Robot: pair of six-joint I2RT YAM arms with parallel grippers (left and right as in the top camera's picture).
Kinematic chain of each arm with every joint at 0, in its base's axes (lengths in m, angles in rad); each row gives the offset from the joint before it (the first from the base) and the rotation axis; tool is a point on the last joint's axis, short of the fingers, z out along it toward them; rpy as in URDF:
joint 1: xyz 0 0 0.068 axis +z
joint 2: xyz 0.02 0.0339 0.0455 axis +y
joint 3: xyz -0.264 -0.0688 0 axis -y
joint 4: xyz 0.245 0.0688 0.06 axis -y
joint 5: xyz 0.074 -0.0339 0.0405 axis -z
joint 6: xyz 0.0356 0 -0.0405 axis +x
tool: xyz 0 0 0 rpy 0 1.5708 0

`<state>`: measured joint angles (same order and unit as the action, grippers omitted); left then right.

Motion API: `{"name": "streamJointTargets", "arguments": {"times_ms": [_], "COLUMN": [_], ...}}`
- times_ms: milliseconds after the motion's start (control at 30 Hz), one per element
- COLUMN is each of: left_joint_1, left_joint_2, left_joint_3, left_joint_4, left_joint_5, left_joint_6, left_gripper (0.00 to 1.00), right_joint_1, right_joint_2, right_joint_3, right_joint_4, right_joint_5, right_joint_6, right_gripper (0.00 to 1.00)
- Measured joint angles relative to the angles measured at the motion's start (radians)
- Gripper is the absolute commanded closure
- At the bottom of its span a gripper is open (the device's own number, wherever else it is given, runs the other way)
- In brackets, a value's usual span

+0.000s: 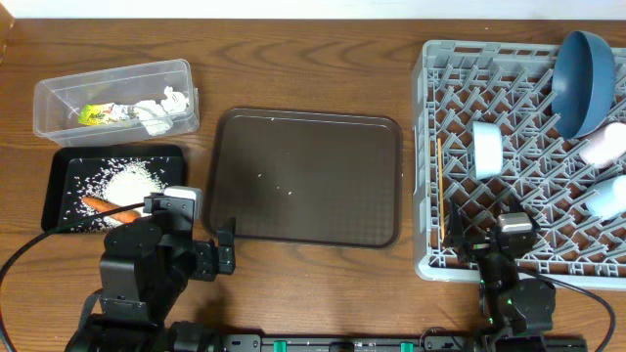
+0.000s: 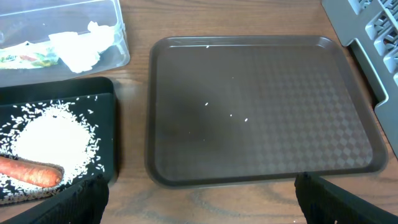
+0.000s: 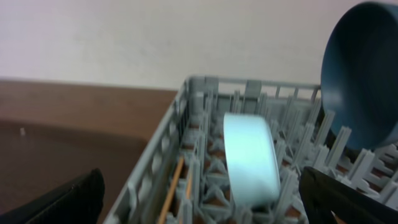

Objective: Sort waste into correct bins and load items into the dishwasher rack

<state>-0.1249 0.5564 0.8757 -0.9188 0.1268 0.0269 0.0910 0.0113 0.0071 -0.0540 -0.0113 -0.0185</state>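
Observation:
The clear tub [image 1: 112, 98] holds the yellow-green wrapper [image 1: 95, 114] and crumpled white paper [image 2: 78, 50]. Rice [image 2: 46, 140] and the carrot piece [image 2: 31, 173] lie in the black tray [image 1: 59, 176]. Inside the grey rack [image 1: 523, 264] are the dark-blue dish [image 1: 584, 80], pale-teal bowl [image 3: 249, 155], pink cup [image 1: 604, 145], light-blue cup [image 1: 608, 196] and chopsticks [image 3: 171, 193]. My left gripper [image 2: 199, 202] is open and empty, high over the table between the black tray and the brown tray. My right gripper [image 3: 202, 199] hangs open and empty at the rack's near-left corner.
The brown serving tray [image 1: 308, 176] lies between the bins and the rack. A few loose rice grains [image 2: 207, 104] lie on it. Bare wooden table shows in front of the brown tray and behind it.

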Motion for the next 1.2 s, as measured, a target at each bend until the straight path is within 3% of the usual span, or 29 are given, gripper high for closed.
{"name": "streamJointTargets", "arguments": {"times_ms": [1200], "left_joint_1": [0.000], "left_joint_2": [0.000], "left_joint_3": [0.000], "left_joint_4": [-0.023], "left_joint_5": [-0.005], "left_joint_6": [0.001], "left_gripper": [0.02], "right_joint_1": [0.000], "right_joint_2": [0.001], "right_joint_3": [0.000], "right_joint_4": [-0.016], "right_joint_5": [-0.008], "right_joint_6": [-0.052], "right_gripper": [0.01]}}
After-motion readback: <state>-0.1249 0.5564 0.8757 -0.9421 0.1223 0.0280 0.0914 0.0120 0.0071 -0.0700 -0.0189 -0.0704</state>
